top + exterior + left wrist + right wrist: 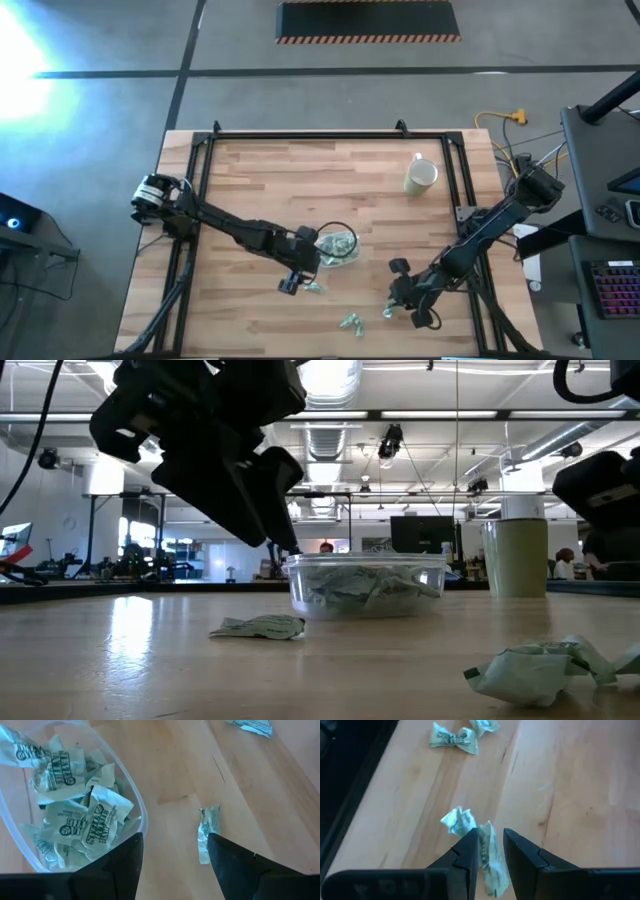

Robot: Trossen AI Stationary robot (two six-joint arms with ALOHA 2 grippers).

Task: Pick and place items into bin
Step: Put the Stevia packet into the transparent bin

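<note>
The clear plastic bin sits near the middle of the butcher-block table, already holding a heap of pale-green wrapped candies, so the work is well along; the stray wrappers lie toward the table's near edge, which is why both arms reach that way. The left gripper hangs just beside the bin's rim with its fingers spread wide and nothing between them; one loose candy lies on the wood close by one fingertip, apart from it, and looks like its likely next pick. The right gripper is low over the table near the right front, its fingers narrowly apart with a crumpled candy wrapper between them; whether they actually clamp it I cannot tell. Another crumpled candy rests just beside that one, and a pair of candies lies farther off; the cream mug stands well apart, unused.
</note>
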